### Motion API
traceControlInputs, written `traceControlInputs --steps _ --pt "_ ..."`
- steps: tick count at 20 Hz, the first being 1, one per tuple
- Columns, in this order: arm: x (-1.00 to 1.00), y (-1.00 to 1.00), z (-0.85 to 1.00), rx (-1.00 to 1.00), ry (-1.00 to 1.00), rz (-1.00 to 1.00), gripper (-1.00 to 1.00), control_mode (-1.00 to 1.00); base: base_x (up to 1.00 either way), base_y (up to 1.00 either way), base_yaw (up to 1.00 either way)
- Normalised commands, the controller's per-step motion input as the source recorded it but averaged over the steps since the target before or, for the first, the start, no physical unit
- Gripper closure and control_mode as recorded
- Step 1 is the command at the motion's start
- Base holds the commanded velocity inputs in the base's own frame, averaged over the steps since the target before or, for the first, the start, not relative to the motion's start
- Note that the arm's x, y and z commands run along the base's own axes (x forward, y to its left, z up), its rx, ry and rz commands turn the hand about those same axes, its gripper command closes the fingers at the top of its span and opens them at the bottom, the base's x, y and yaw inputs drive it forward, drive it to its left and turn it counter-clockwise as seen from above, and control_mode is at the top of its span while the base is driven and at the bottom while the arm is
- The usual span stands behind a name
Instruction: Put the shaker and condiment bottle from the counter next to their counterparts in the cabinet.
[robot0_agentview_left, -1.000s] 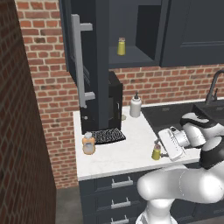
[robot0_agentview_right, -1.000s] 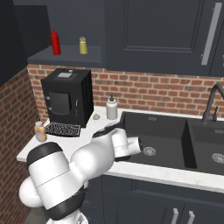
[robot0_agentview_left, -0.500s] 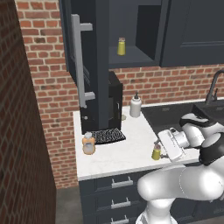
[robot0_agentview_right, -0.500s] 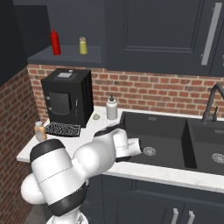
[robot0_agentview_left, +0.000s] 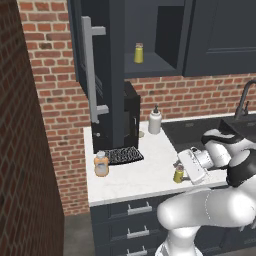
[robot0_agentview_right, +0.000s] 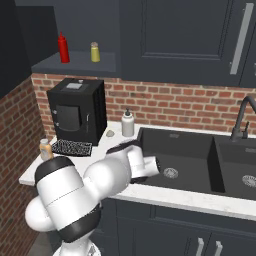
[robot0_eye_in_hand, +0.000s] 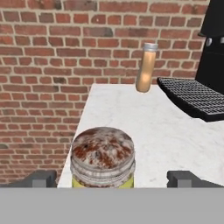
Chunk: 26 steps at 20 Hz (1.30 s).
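Observation:
The shaker (robot0_eye_in_hand: 103, 156), yellow with a mottled grey-brown cap, stands right in front of the hand camera, between the two fingertips (robot0_eye_in_hand: 41, 178). My gripper (robot0_eye_in_hand: 113, 178) is open, one finger on each side of the shaker and not pressing on it. From the left base view the shaker (robot0_agentview_left: 178, 176) sits near the counter's (robot0_agentview_left: 145, 177) front edge with the gripper (robot0_agentview_left: 184, 170) at it. The orange condiment bottle (robot0_agentview_left: 101, 164) stands at the counter's left end, (robot0_eye_in_hand: 146, 68) beyond the shaker. In the open cabinet (robot0_agentview_left: 150, 65) a pale yellow shaker (robot0_agentview_right: 95, 52) stands on the shelf.
A red bottle (robot0_agentview_right: 63, 48) stands beside the shelf shaker. The cabinet door with its bar handle (robot0_agentview_left: 90, 75) swings out over the counter. A black coffee machine (robot0_agentview_right: 75, 110), its grille tray (robot0_agentview_left: 122, 155) and a white bottle (robot0_agentview_left: 155, 121) stand behind. The sink (robot0_agentview_right: 175, 157) and faucet (robot0_agentview_right: 240, 120) lie right.
The hand has sunk slightly at the shaker. The jaws stay open and the things on the counter have not moved.

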Motion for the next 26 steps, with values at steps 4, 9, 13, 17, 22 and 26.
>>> traceControlInputs --steps 4,9,13,17,22,26 --pt "0.0 0.11 -0.04 0.0 0.09 0.0 1.0 -1.0 0.0 0.0 0.0" --pt "0.0 0.0 0.0 0.0 0.0 0.0 1.0 -1.0 0.0 0.0 0.0" --pt "0.0 0.02 0.0 0.0 0.0 0.0 1.0 -1.0 0.0 0.0 0.0" --pt "0.0 0.35 0.4 -0.09 0.0 -0.04 1.0 -1.0 0.0 0.0 0.0" --pt "0.0 0.35 0.72 -0.11 0.02 -0.05 1.0 -1.0 0.0 0.0 0.0" --pt "0.0 0.2 0.69 -0.09 0.0 -0.03 1.0 -1.0 0.0 0.0 0.0"
